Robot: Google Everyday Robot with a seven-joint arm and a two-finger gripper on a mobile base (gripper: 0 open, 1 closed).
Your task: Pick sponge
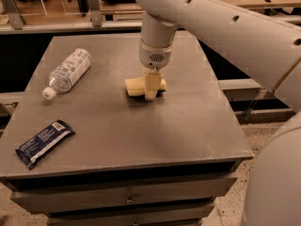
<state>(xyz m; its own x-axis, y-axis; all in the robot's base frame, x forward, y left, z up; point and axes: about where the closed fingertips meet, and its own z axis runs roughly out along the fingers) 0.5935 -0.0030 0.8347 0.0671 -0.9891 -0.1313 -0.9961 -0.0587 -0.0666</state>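
arm (221,20): white, enters from the upper right, runs leftward across the top of the view, then bends and drops a short vertical segment straight down over the tabletop (141,140). wrist (155,56): round white housing, perforated grille facing the camera, pointing down. more white robot body fills the lower right corner.

hand (151,90): hangs vertical below the wrist, over the far-centre of the tabletop, tip down at about surface level. its cream-yellow padded end overlaps the middle of the sponge as seen from here. grip state: cannot tell. hand and sponge are almost the same colour and merge, so clamped or merely set over it is not readable.

sponge (135,86): pale yellow, lying flat, long side running left-right, directly under the hand. its left part sticks out clear of the hand; a shorter bit shows on the right. dark shadow along its lower right edge. cannot tell whether it rests on the tabletop or sits just off it.

bottle (68,71): clear plastic, on its side, far-left part of the tabletop, white cap towards the near left. well apart from the sponge.

packet (45,143): dark blue, flat, near-left corner, lying diagonal, well apart from the rest.

drawer (127,199) fronts show below the tabletop's near edge.
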